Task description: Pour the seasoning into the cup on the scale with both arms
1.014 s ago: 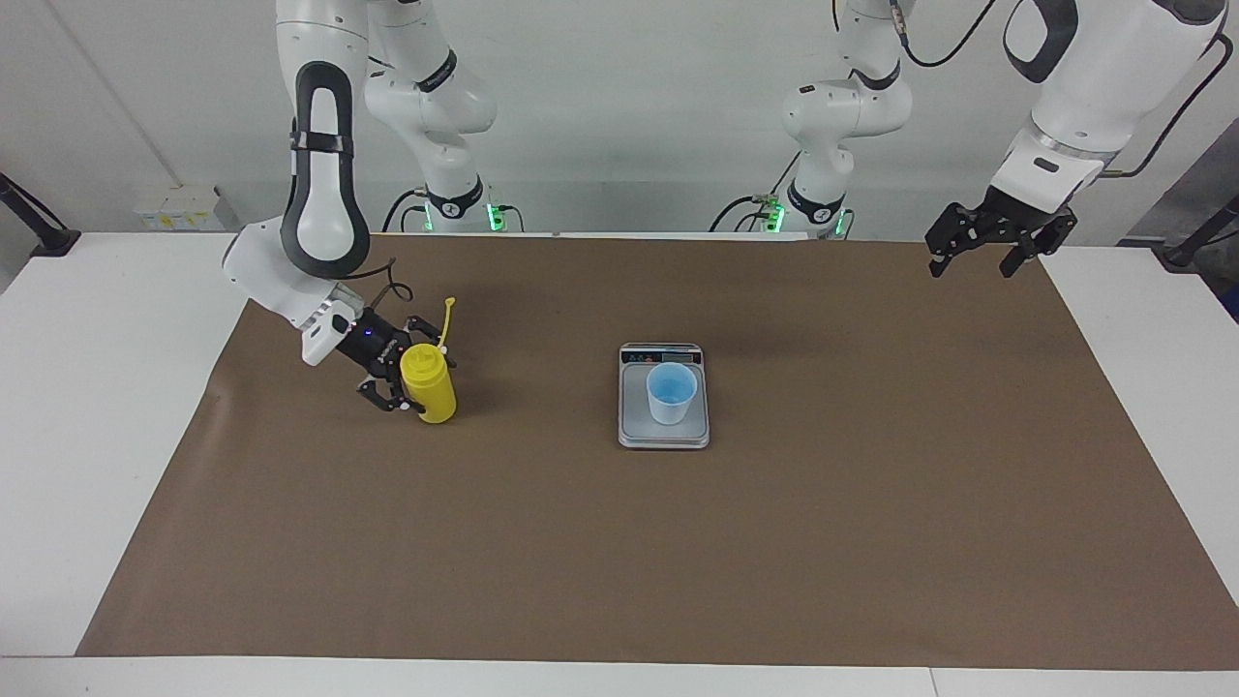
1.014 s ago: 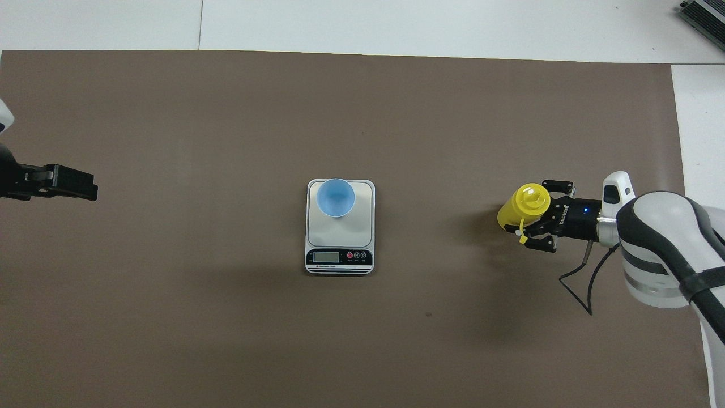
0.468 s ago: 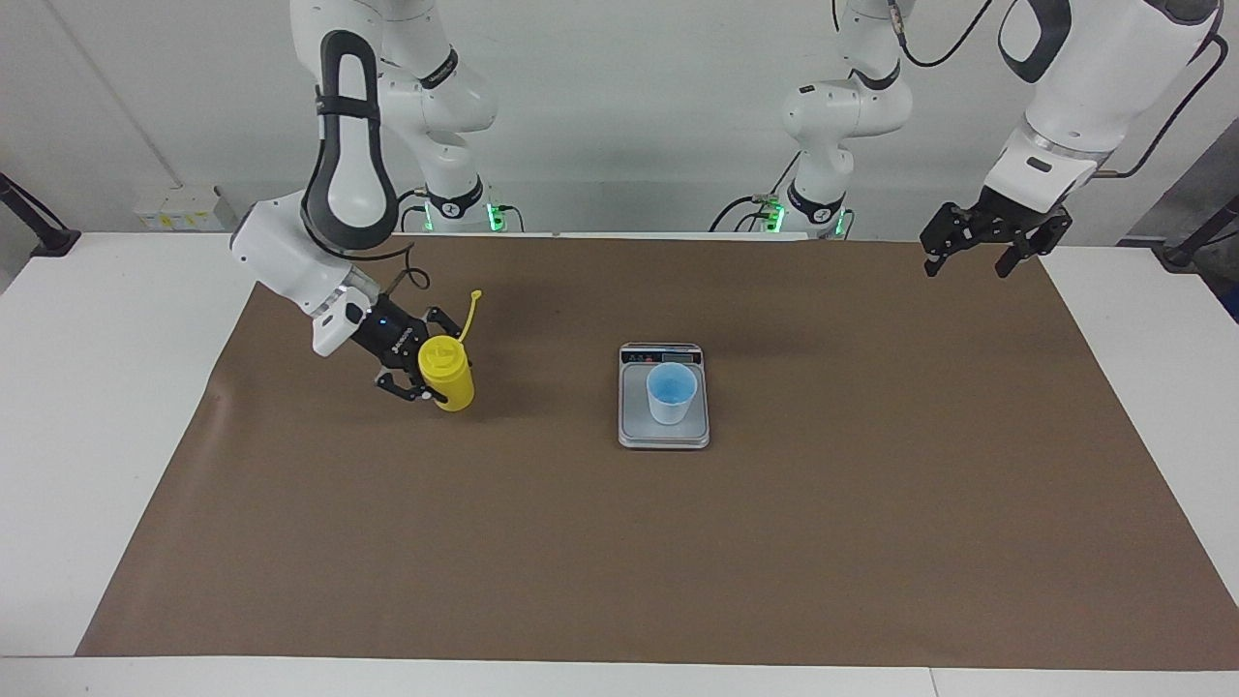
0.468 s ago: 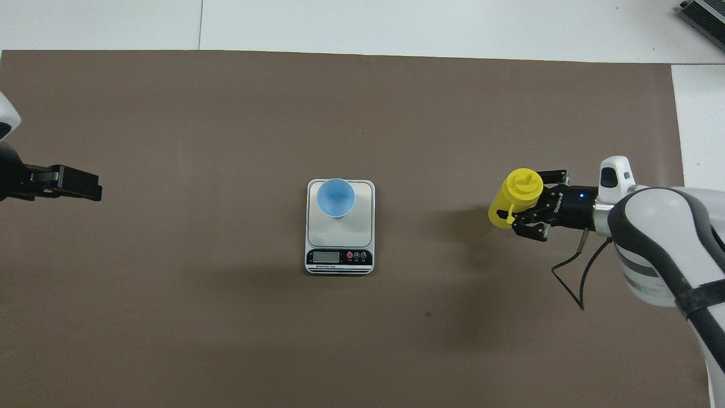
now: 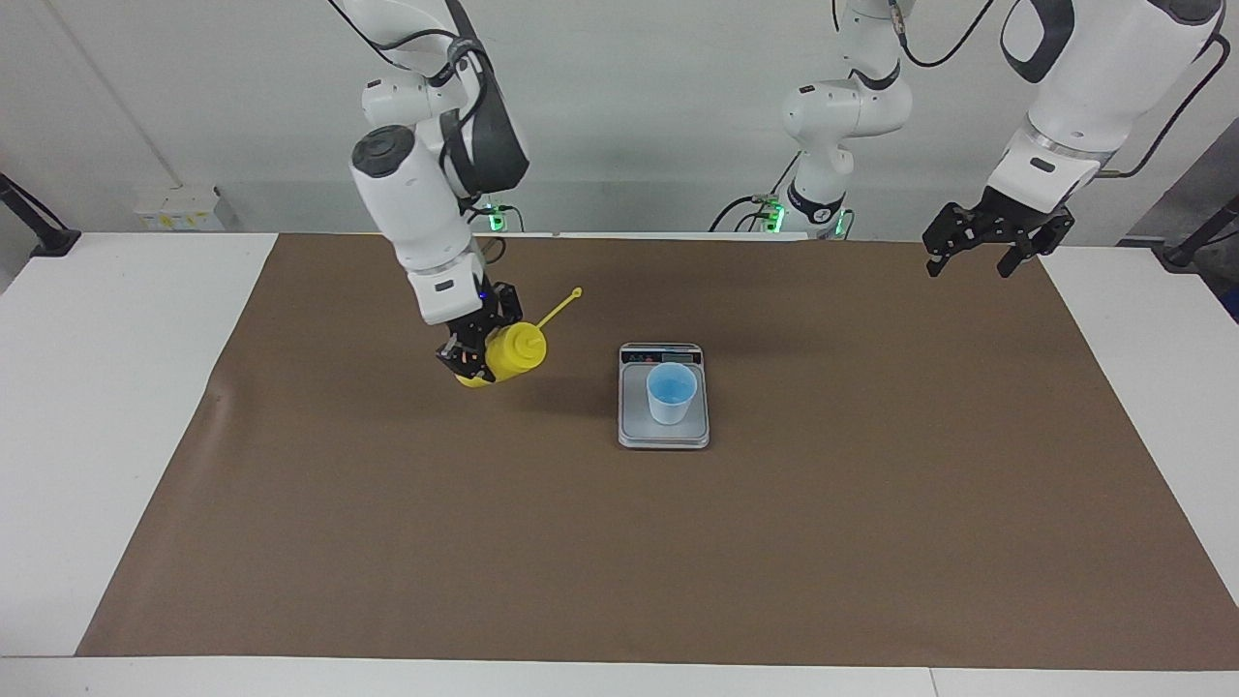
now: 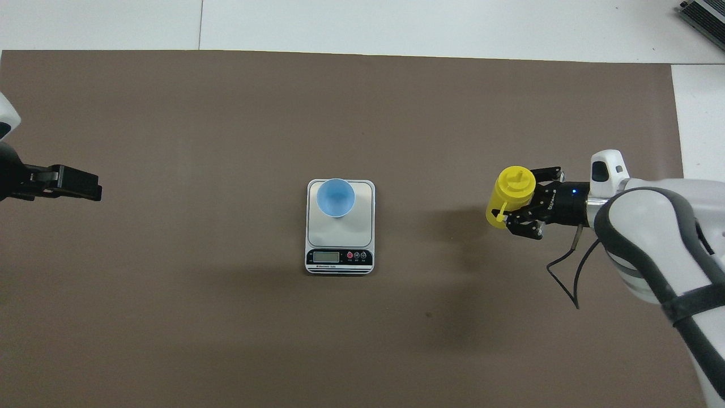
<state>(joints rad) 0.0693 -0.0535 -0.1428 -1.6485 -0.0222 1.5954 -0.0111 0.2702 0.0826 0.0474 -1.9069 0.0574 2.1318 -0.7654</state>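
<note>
My right gripper point(image 5: 484, 354) is shut on the seasoning point(image 5: 513, 350), a yellow squeeze bottle held off the brown mat. The bottle is tilted, its nozzle pointing toward the scale and its cap strap point(image 5: 561, 308) sticking out. In the overhead view the seasoning point(image 6: 511, 190) and right gripper point(image 6: 522, 200) are over the mat toward the right arm's end. The light-blue cup point(image 5: 671, 392) point(image 6: 335, 197) stands upright on the scale point(image 5: 633, 431) point(image 6: 340, 233), on the part of the plate farthest from the display. My left gripper point(image 5: 971, 265) point(image 6: 76, 184) waits open and holds nothing, raised over the mat's left-arm end.
A brown mat point(image 5: 619, 542) covers most of the white table point(image 5: 106, 387). The scale's display strip point(image 6: 338, 258) faces the robots. A black cable point(image 6: 569, 266) loops below the right wrist.
My right gripper closed on the seasoning, lifted it off the mat and carried it toward the scale, tipping it over. The left arm hardly moved.
</note>
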